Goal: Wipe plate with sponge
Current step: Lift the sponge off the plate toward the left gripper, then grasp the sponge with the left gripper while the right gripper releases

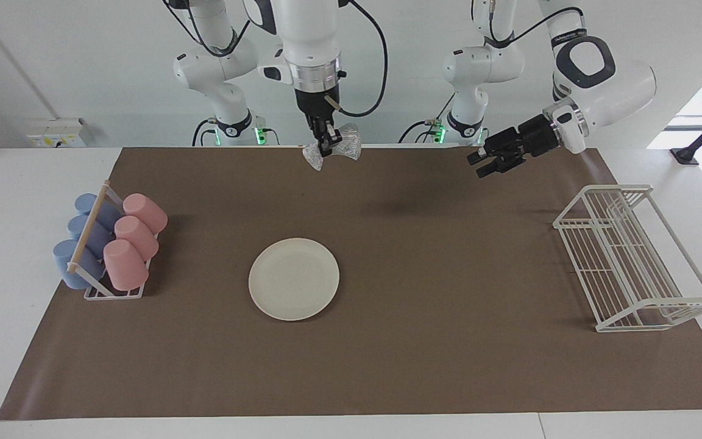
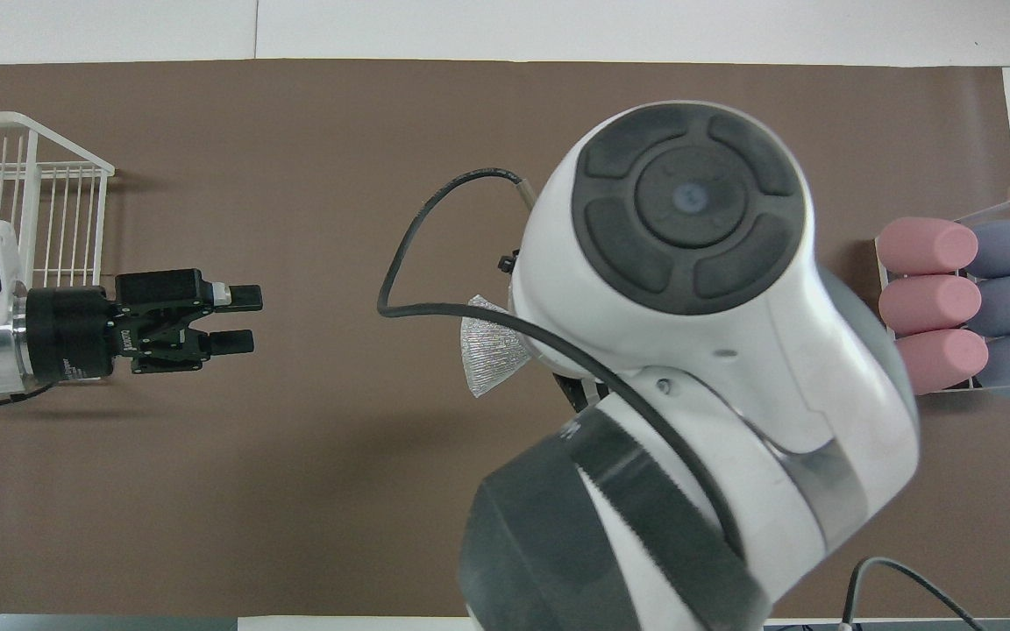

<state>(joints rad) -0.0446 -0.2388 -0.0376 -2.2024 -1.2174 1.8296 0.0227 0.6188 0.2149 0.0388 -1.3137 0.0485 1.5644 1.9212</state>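
Observation:
The cream-white plate lies flat and bare on the brown mat, toward the right arm's end of the table. In the overhead view the right arm's body hides it. My right gripper hangs high in the air, well above the middle of the mat, shut on the silvery mesh sponge. From overhead only one corner of the sponge pokes out from under the arm. My left gripper hovers open and empty over the mat toward the left arm's end; its two fingers stand apart.
A rack of pink and blue cups stands at the right arm's end of the mat. A white wire dish rack stands at the left arm's end. The right arm's bulk fills much of the overhead view.

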